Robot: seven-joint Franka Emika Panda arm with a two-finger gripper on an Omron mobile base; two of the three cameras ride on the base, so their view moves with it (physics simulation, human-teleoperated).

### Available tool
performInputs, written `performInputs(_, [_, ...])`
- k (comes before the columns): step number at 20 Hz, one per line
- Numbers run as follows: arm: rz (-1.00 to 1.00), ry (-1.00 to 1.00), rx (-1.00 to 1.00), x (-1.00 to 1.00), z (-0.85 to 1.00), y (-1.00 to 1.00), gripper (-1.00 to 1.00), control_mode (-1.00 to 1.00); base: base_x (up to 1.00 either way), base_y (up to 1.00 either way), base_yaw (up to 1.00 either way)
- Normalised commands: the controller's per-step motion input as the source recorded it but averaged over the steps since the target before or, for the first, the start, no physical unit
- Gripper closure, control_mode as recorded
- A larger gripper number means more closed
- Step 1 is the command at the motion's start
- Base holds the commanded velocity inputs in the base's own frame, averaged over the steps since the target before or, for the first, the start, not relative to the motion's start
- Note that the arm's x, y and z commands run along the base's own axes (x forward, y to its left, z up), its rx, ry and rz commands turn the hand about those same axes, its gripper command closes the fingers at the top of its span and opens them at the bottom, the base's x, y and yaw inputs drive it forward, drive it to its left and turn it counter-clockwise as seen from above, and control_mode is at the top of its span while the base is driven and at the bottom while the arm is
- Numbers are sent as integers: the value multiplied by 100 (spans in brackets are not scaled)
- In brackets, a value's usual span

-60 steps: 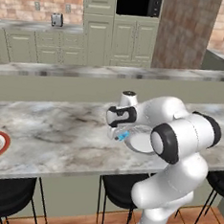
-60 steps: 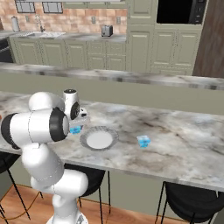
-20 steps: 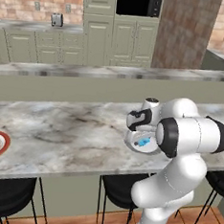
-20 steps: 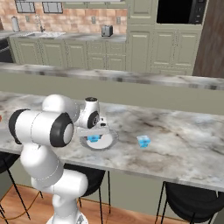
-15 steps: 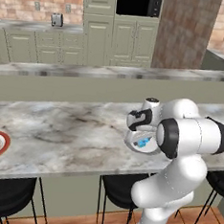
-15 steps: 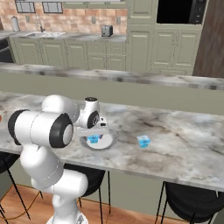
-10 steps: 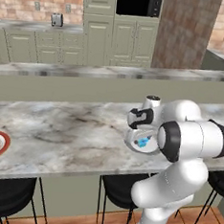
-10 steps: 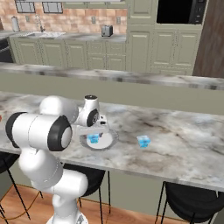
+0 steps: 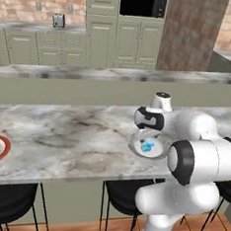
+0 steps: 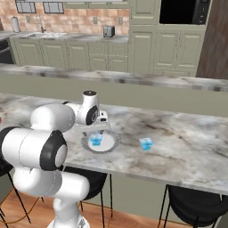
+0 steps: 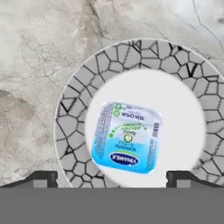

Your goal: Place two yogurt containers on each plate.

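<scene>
Directly below, end effector (image 11: 112, 177) is hovering, fingers apart, empty. One yogurt container (image 11: 126, 136) is sitting at grey-rimmed plate (image 11: 70, 127) centre; another container (image 10: 145, 143) is resting on the counter (image 10: 187, 147) at the plate's 3 o'clock.

Grey-veined marble counter (image 9: 61, 132) carries a pale round plate with grey crackled rim (image 10: 115, 144). A small light-blue yogurt cup (image 10: 145, 144) sits just beside it. White plate with red-orange rim (image 9: 3, 147) lies well apart.

A glossy printed lid tops the yogurt container (image 11: 127, 137) on a crackle-rimmed plate (image 11: 72, 127) over veined marble counter (image 11: 35, 52).
</scene>
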Motion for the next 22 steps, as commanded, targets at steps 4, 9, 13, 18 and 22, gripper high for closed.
performInputs(4, [-7, -5, 0, -22, 29, -23, -100, -100, 0, 0, 0])
performInputs(9, [-15, -2, 0, -21, 21, -49, -100, -100, 0, 0, 0])
performInputs(13, [-31, 0, 0, -11, 15, -46, -100, -100, 0, 0, 0])
performInputs(18, [-40, 0, 0, -2, 1, -53, -100, -100, 0, 0, 0])
performInputs(22, [-45, 0, 0, -1, 0, -51, -100, -100, 0, 0, 0])
